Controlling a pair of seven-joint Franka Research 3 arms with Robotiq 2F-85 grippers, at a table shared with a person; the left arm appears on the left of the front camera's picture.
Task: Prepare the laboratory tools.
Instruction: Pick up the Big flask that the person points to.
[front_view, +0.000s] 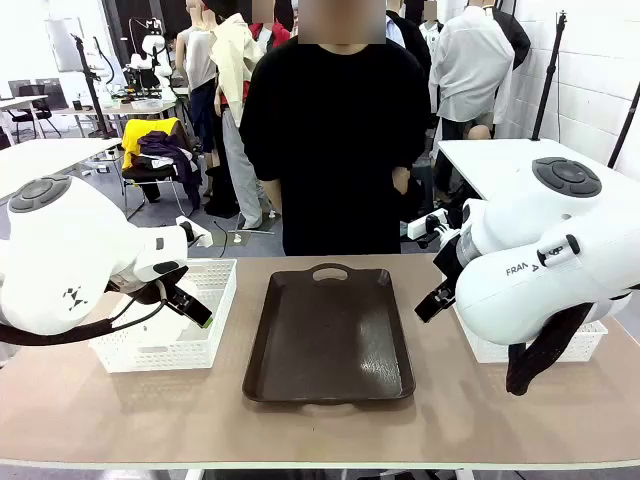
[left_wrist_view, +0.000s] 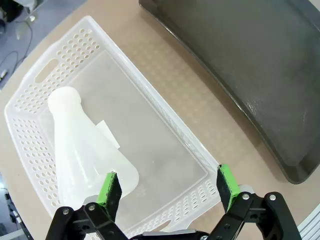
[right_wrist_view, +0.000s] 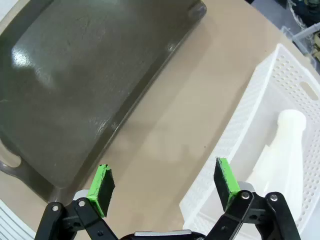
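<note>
The left end effector hangs open and empty above the left basket. The left flask lies on its side inside, its wide base just under one pad and its neck pointing away from the fingers. The right end effector is also open with nothing in it. It sits over the bare table, with the right basket off beyond one pad and the right flask lying inside it.

The main risk is the taper. If the jaws close on the sloping cone of a lying flask, the smooth plastic can squirt out toward its neck, or the flask can roll along the basket floor. On the left, coming straight down would likely land a finger on the base instead of straddling it. On the right, the basket wall stands between the fingers and the flask, so a low sideways move could catch the rim and drag the light basket across the table. A flask gripped off-centre may also swing and tip over when set on the tray.
</note>
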